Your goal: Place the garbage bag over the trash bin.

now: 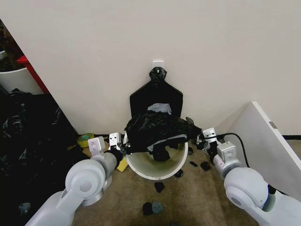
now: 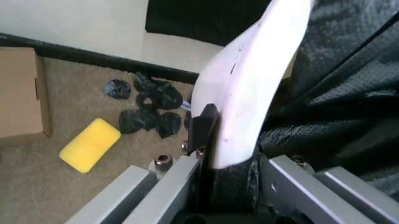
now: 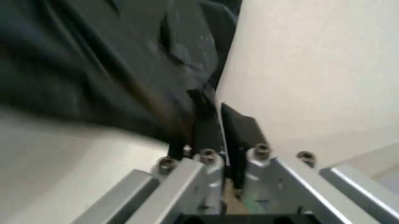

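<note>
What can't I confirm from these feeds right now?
- Far rim of the trash bin: head view, covered by the garbage bag.
- Bag's open mouth: head view, lost in crumpled folds.
- Right gripper contact: right wrist view, blurred.
- Left gripper hold: left wrist view, hidden behind the bin wall.

yellow sponge (image 2: 90, 144) on carpet | cardboard box (image 2: 22, 93) | black scraps (image 2: 146, 109)
</note>
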